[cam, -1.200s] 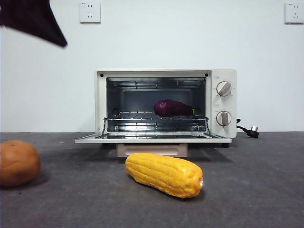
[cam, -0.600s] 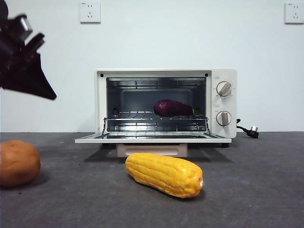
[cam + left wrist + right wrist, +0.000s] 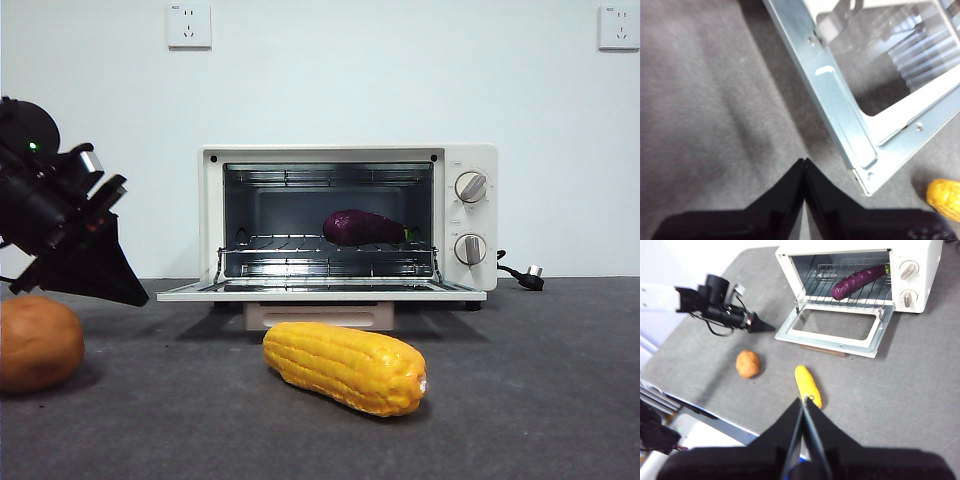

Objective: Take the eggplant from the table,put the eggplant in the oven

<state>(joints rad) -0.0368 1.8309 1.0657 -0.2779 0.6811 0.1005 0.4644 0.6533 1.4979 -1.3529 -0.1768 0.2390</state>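
The dark purple eggplant [image 3: 362, 227] lies on the wire rack inside the cream-white oven [image 3: 470, 215], toward its right side; the right wrist view shows the eggplant [image 3: 859, 281] too. The oven door [image 3: 320, 292] is folded down flat, and its metal frame [image 3: 840, 107] fills part of the left wrist view. My left gripper [image 3: 135, 297] is shut and empty, low over the dark grey table [image 3: 520, 400] just left of the door's corner. High above the table's front edge, my right gripper [image 3: 804, 401] is shut and empty.
A yellow corn cob [image 3: 345, 367] lies on the table in front of the oven. A round brown potato [image 3: 38, 343] sits at the left, below my left arm. A black plug [image 3: 527, 276] lies right of the oven.
My left arm has come down from the upper left corner and moved right, its tip now near table height beside the open door. The eggplant, corn and potato have not moved.
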